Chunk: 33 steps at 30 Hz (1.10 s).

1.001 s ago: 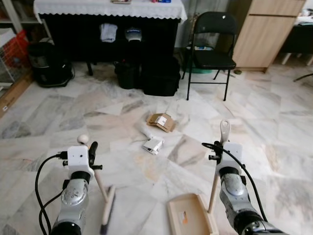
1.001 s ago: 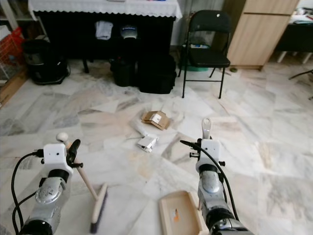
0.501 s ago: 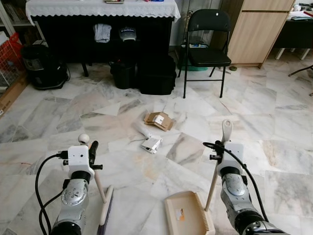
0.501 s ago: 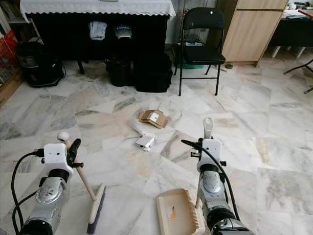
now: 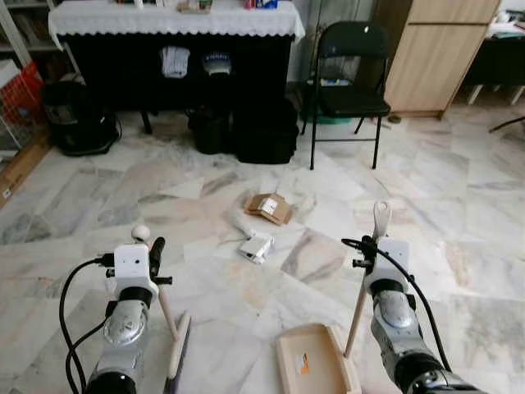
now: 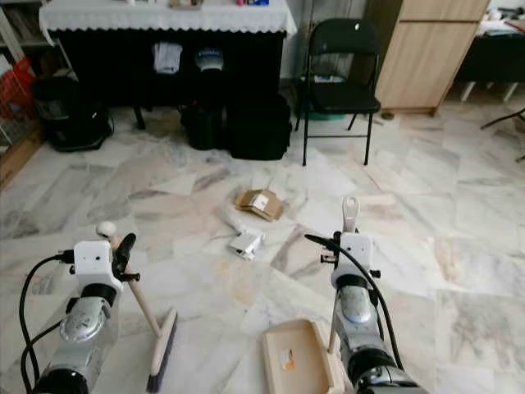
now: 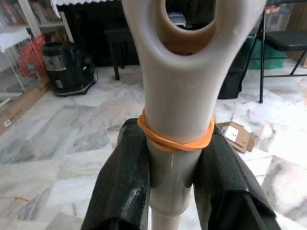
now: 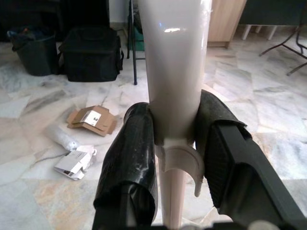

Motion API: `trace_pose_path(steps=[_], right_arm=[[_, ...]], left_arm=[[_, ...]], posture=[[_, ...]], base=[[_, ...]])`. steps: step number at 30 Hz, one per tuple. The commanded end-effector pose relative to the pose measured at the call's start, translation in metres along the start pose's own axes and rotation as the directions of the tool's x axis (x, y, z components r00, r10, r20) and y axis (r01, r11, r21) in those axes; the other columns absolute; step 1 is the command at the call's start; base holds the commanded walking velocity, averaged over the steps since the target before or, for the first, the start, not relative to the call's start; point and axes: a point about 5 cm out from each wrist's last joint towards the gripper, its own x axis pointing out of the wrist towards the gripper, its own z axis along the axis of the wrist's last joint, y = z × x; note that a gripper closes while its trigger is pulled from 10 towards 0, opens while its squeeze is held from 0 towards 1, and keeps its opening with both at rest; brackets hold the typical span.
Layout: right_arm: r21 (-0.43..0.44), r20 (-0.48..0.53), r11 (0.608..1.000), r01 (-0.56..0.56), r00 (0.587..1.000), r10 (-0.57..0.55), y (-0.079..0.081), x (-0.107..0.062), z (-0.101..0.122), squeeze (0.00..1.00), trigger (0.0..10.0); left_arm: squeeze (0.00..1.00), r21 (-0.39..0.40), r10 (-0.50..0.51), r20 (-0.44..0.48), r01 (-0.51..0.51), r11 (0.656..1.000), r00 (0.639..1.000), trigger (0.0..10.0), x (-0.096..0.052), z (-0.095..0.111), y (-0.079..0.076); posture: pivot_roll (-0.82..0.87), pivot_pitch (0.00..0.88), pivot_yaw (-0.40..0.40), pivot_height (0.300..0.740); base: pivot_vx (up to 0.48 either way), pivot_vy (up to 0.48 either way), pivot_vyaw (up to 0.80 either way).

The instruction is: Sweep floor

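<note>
In the left eye view, the left gripper (image 5: pixel 154 256) is clamped on the pale wooden handle of a long-handled broom (image 5: pixel 174 345), whose dark-bristled head rests on the grey-veined marble floor (image 5: pixel 98 205) just ahead of the robot. The right gripper (image 5: pixel 367 246) is closed around the upright beige handle of a tan plastic dustpan (image 5: pixel 310 361), which sits flat on the floor beside the broom. Further ahead lie a flattened brown cardboard box (image 5: pixel 269 207), a small white carton (image 5: pixel 256 245) and a crumpled clear plastic wrapper (image 5: pixel 237 220). Behind them stand a black folding chair (image 5: pixel 351 90), black bags (image 5: pixel 264 130) and a dark table with a white lace cloth (image 5: pixel 172 18).

The left wrist view shows both black fingers (image 7: pixel 125 177) pressed against the broom's handle just under an orange rubber band (image 7: pixel 175 140).

The right wrist view shows the fingers (image 8: pixel 130 158) shut tight on the dustpan's glossy handle (image 8: pixel 175 72), the cardboard box on the floor beyond.
</note>
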Motion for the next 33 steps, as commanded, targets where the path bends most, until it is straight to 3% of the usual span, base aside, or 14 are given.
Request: trace_pose_path(steps=[1,24,33], right_arm=[[-0.001,0.051,1.0,0.005,0.999,-0.005,-0.0018,0.0059,0.0119,0.0,10.0],[0.006,0.042,1.0,0.013,0.999,-0.013,-0.0017,0.0058,0.011,0.0,10.0],[0.0,0.05,1.0,0.015,0.999,-0.015,-0.0024,0.0057,0.0116,0.0,10.0]], left_arm=[[0.0,0.003,-0.008,0.032,0.008,1.0,0.999,10.0,0.004,0.0068,-0.0012],[0.0,0.003,-0.005,0.032,0.005,1.0,0.999,10.0,0.0034,0.0063,-0.0003],[0.0,0.005,-0.002,0.031,0.002,1.0,1.0,10.0,0.0035,0.0064,0.0001]], posture=[[0.04,0.0,-0.011,0.74],[0.04,0.0,-0.007,0.74],[0.04,0.0,-0.007,0.74]], base=[[0.304,0.0,0.0],[0.321,0.0,0.0],[0.321,0.0,-0.51]])
